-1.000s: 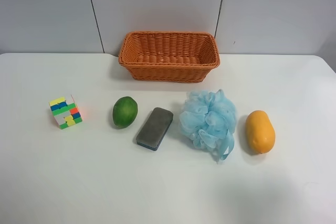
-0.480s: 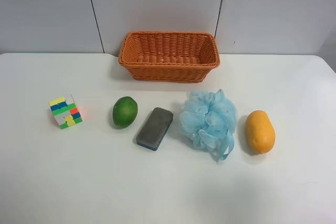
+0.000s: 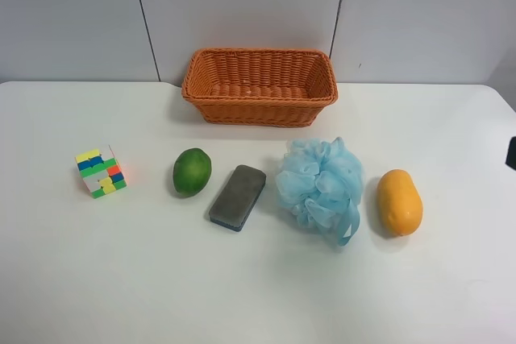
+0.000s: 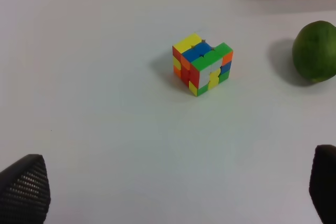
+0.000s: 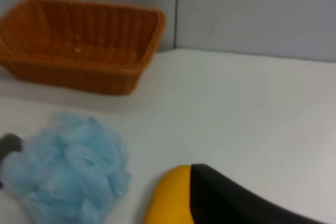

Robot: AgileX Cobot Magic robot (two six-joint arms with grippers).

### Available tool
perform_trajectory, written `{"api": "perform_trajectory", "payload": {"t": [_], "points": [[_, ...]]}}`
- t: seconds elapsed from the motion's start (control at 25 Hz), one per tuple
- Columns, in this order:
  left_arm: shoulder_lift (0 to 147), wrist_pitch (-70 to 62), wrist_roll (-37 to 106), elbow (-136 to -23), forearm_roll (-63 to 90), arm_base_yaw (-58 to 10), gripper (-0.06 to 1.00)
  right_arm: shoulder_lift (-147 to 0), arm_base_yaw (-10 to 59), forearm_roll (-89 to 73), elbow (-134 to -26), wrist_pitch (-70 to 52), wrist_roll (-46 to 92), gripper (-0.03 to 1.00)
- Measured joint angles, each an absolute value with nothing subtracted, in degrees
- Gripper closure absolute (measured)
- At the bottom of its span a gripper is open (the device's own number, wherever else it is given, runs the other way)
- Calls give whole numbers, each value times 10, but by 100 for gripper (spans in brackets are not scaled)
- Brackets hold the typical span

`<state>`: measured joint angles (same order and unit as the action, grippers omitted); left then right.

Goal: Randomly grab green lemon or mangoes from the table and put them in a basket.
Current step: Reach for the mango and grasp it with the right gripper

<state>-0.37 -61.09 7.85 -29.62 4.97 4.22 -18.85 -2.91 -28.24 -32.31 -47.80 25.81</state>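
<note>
You're prob. lining up 1st grab: right claw (gap can't be told) is hovering by the mango, needing to straddle it; left claw is hanging wide open, empty.

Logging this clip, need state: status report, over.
Left end effector open, empty. Right end effector unclear, short of mango. Green lemon and mango on table, basket empty. Blue loofah beside mango, apart.

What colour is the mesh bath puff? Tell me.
Light blue; the bath puff shows best in the exterior high view.
</note>
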Motion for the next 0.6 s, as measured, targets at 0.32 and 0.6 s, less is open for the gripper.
{"api": "perform_trajectory", "payload": {"t": [0.32, 0.6], "points": [[-4, -611, 78, -296, 50, 42, -5, -376, -29, -60, -404, -478, 188, 19], [-4, -611, 78, -296, 50, 42, -5, -543, -29, -6, -404, -458, 65, 18]]}}
